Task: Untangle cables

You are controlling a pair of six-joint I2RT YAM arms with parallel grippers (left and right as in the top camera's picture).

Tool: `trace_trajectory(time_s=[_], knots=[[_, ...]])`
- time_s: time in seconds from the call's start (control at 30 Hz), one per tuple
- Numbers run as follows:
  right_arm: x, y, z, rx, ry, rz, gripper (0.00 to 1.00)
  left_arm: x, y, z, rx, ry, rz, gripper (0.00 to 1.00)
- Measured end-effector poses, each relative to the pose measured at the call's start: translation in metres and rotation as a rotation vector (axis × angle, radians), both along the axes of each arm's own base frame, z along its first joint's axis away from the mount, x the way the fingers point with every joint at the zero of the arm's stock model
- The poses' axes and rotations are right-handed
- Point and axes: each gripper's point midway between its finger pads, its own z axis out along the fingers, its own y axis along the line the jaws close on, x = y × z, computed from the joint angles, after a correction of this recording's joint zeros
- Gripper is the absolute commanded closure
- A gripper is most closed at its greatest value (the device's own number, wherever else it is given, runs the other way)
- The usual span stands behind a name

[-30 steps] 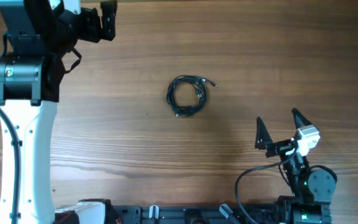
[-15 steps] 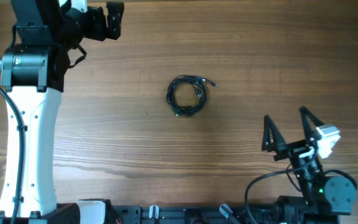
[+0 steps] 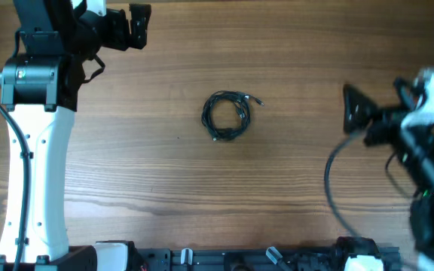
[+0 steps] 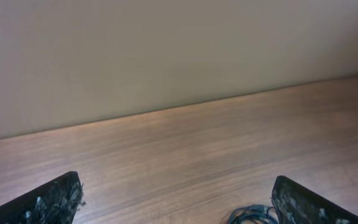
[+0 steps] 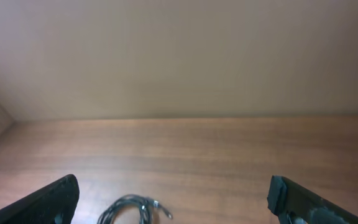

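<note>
Overhead, left gripper (image 3: 142, 26): fingers spread wide, empty, near the upper-left corner, well apart from the cables (image 3: 228, 115).
Right gripper (image 5: 173, 186): spread wide, empty, by the right edge.
Cables: one small tangled coil, mid-table, a plug end poking right.
Handling: likely light, limp, springy; pinch an outer loop or plug end.
Table (image 3: 126, 165): wood grain.

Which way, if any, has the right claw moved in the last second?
Yes. Overhead, the right claw rose up-image and rightward, from well below the cables to level with them.
</note>
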Motion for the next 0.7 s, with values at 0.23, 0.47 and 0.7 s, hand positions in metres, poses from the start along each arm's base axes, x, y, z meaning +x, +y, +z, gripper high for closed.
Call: trace_trajectory(time_s=[0.23,0.47,0.7], knots=[[0.035,-0.003,0.044,-0.054,0.088,0.017,0.0,0.0,0.0,0.0,-0.002,0.001,0.001,0.0],[0.07,-0.006,0.064,-0.121,0.158,0.042,0.0,0.0,0.0,0.0,-0.002,0.002,0.001,0.0],[0.112,-0.012,0.03,-0.163,0.329,0.067,0.0,-0.007,-0.008,-0.007,-0.024,0.041,-0.04,0.0]])
